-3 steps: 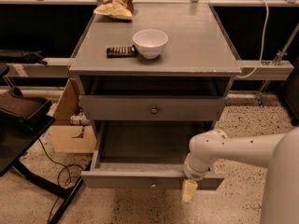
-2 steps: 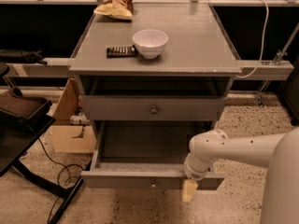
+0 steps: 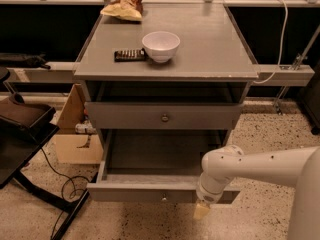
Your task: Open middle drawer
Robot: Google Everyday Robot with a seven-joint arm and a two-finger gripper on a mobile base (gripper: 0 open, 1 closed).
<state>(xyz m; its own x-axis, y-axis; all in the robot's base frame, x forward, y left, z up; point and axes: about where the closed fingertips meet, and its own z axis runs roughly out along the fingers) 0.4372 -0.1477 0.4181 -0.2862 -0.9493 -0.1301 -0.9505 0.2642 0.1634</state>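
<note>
The gripper (image 3: 201, 210) is hanging at the end of the white arm (image 3: 260, 166), pointing down in front of the right part of the middle drawer (image 3: 145, 193). It is moving a little away from where it was a second ago. It is partly spread and closing; whether it is touching the front cannot be told. The middle drawer is standing pulled well out, its inside showing bare, no farther out than before. Its knob (image 3: 163, 198) is sitting left of the gripper, apart from it. Above, the top drawer (image 3: 125, 116) is staying pushed in. On the tabletop (image 3: 210, 39) a white bowl (image 3: 161, 46), a dark flat remote (image 3: 130, 55) and a snack bag (image 3: 125, 6) are lying unmoved.
</note>
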